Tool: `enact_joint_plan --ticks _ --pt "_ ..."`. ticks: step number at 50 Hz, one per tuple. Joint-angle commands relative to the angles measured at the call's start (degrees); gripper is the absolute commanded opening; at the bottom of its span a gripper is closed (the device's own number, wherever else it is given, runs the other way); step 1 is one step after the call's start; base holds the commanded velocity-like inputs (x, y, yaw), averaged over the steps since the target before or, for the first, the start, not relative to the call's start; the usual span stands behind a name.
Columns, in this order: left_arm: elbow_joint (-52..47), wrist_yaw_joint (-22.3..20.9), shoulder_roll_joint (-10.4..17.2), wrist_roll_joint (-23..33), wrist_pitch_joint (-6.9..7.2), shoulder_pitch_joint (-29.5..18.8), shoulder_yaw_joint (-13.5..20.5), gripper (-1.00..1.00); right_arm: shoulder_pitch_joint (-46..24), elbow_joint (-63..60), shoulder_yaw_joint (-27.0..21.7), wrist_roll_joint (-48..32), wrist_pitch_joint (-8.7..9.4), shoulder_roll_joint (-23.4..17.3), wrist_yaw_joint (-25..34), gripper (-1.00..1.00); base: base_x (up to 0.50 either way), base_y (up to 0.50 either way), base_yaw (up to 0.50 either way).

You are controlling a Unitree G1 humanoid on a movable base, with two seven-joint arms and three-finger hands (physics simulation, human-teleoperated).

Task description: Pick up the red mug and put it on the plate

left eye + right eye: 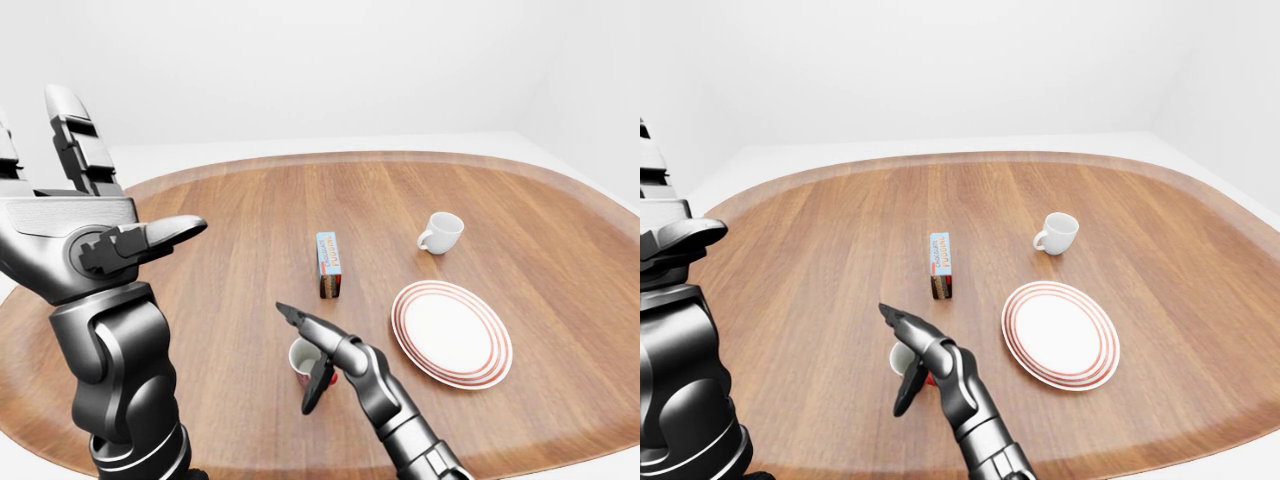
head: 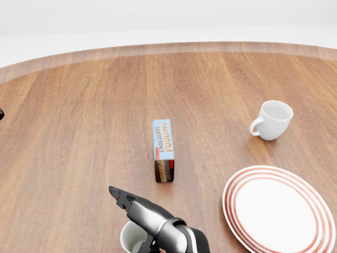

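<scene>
Left hand (image 1: 95,240): dark grey metallic shell, segmented blocky fingers, a black ribbed joint at the thumb base, above a bulbous, ringed forearm. Right hand (image 1: 318,352): glossy dark grey, tapered black-tipped fingers; its forearm seems built of rounded jointed segments.
</scene>
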Motion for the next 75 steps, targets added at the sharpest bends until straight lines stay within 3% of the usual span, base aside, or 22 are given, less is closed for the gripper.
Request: enact_joint_plan --ticks 1,11,15,28,29,30,31,32,49,56,64,75 --pt "0.34 -0.15 0.00 0.19 0.00 -0.01 0.07 1.00 -1.22 3.96 -0.36 -2.40 0.00 -0.03 0.92 1.00 0.00 0.00 0.00" --pt "-0.32 0.08 -0.15 -0.23 0.00 0.22 0.02 1.00 -8.49 15.91 -1.34 -13.97 0.00 -0.38 -1.14 1.00 0.00 0.00 0.00" --pt "0.18 0.09 0.16 -0.41 0.00 -0.02 0.40 1.00 -8.31 18.69 -1.19 -16.91 0.00 1.25 -1.82 1.00 0.00 0.00 0.00" --pt "0.39 -0.21 -0.16 -0.01 0.00 0.54 0.03 1.00 -7.66 16.71 -1.76 -20.49 0.00 1.34 -0.61 1.00 0.00 0.00 0.00" --pt "0.58 -0.29 -0.18 0.10 0.00 0.54 -0.03 1.00 -7.63 16.18 -1.86 -20.49 0.00 1.43 -0.43 0.37 0.00 0.00 0.00" --pt "0.88 -0.40 -0.17 0.21 0.00 0.44 -0.02 1.00 -7.65 15.83 -1.97 -20.40 0.00 1.51 -0.31 -0.62 0.00 0.00 0.00" --pt "0.98 -0.39 -0.17 0.20 0.00 0.38 0.02 1.00 -7.75 15.98 -1.99 -20.49 0.00 1.45 -0.51 -0.92 0.00 0.00 0.00" --pt "1.03 -0.42 -0.18 0.25 0.00 0.42 0.00 1.00 -7.63 15.96 -1.89 -20.58 0.00 1.47 -0.43 -1.00 0.00 0.00 0.00" --pt "1.22 -0.70 -0.08 0.17 0.00 0.58 0.31 1.00 -7.47 15.35 -2.46 -19.43 0.00 1.45 -0.05 -1.00 0.00 0.00 0.00" --pt "1.59 -0.83 -0.01 0.30 0.00 0.70 0.30 1.00 -5.87 0.79 -3.32 -12.23 0.00 2.25 6.49 -1.00 0.00 0.00 0.00" --pt "1.76 -0.98 0.06 0.48 0.00 0.74 0.40 1.00 -6.60 -16.39 -3.30 -10.25 0.00 0.19 14.62 -1.00 0.00 0.00 0.00" --pt "2.11 -0.94 0.27 0.52 0.00 0.46 0.66 1.00 -5.80 -25.50 -4.10 -10.51 0.00 -2.69 14.62 -1.00 0.00 0.00 0.00"
